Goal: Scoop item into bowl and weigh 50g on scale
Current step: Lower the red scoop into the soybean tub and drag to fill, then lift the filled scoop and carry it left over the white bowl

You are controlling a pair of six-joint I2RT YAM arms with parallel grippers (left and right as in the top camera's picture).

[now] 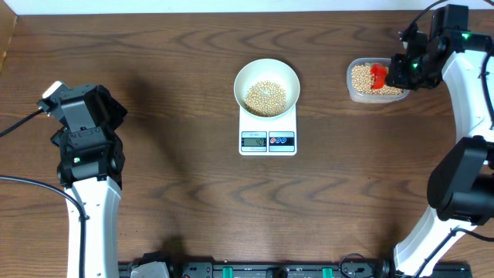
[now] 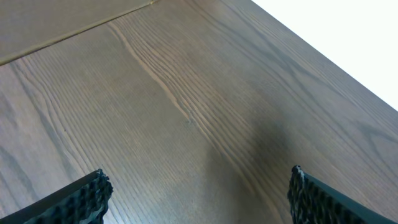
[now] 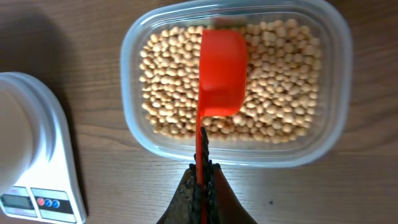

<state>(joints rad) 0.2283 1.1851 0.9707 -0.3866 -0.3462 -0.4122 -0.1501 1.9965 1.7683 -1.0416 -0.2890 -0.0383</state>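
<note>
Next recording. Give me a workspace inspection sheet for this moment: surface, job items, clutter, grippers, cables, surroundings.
Surface: wooden table, bare wood around the scale; no spilled beans seen.
Job's things: white bowl sits on the scale and holds beans; display digits unreadable. Clear tub at the right holds more beans; red scoop is over them.
Clutter: nothing seen.
Grippers: left gripper open over bare wood, holding nothing; right gripper shut on the scoop's handle.
Cables: black cable at the table's left side; another at the far right corner.
Surroundings: black equipment bar along the table's near edge.
</note>
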